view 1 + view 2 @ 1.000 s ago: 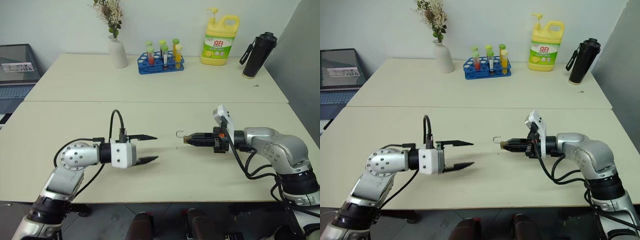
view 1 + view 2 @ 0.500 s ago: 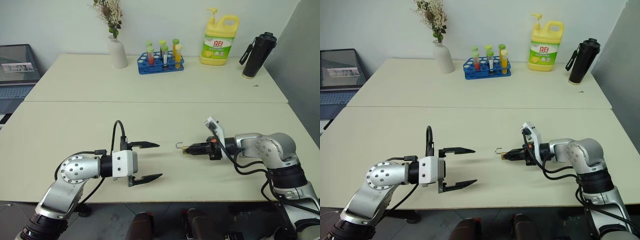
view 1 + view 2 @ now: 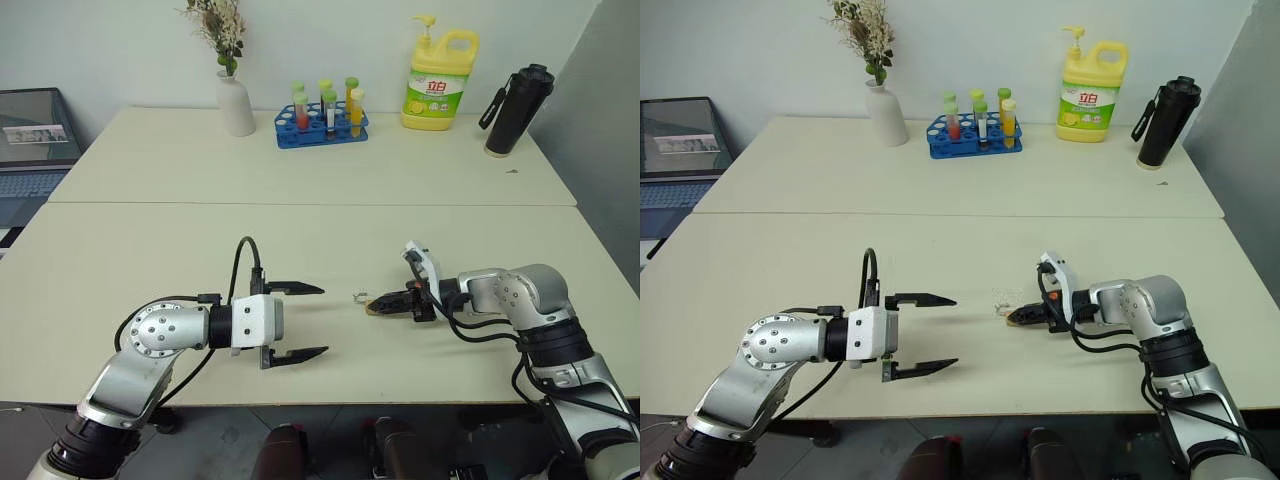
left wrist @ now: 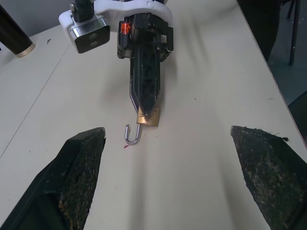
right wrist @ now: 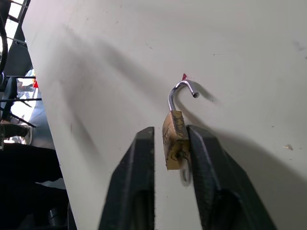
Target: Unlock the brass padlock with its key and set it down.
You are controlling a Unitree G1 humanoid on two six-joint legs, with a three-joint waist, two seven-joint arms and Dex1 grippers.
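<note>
R tool point(image 3: 372, 305) low at the worktop point(image 3: 150, 250), pointing twd the L side. Padlock point(image 5: 175, 139) sits betw its two fingers point(image 5: 136, 187), shackle swung open, hook end out past the fingertips, close to or on the worktop surface. One finger shows a slim gap to the brass body, so can't tell if it's clamped or just let go. Key point(image 5: 184, 168) looks stuck in the lock's underside, blurry. L tool point(image 3: 312, 320) spread wide, nothing in it, facing the padlock, well apart from it.
</note>
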